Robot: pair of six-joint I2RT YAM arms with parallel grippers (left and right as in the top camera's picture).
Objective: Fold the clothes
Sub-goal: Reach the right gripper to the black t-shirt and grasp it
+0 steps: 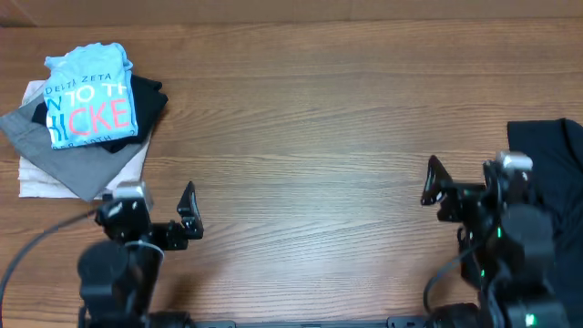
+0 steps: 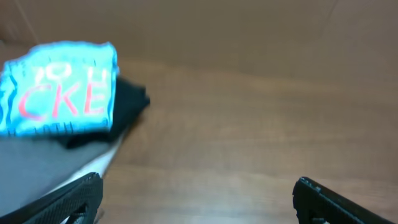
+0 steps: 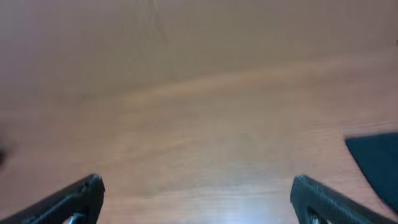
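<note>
One black T-shirt (image 1: 547,150), one light blue T-shirt (image 1: 89,96), one dark garment (image 1: 150,102), one grey garment (image 1: 35,132), one white garment (image 1: 38,182) and two grippers, left gripper (image 2: 198,182) and right gripper (image 3: 198,180), are counted.

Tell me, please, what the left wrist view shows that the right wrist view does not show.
Only the left wrist view: the light blue T-shirt lying on a dark garment and a grey garment. Only the right wrist view: a corner of the black T-shirt at the right edge. Both: the wooden table and an open, empty claw, the left claw and the right claw.
</note>
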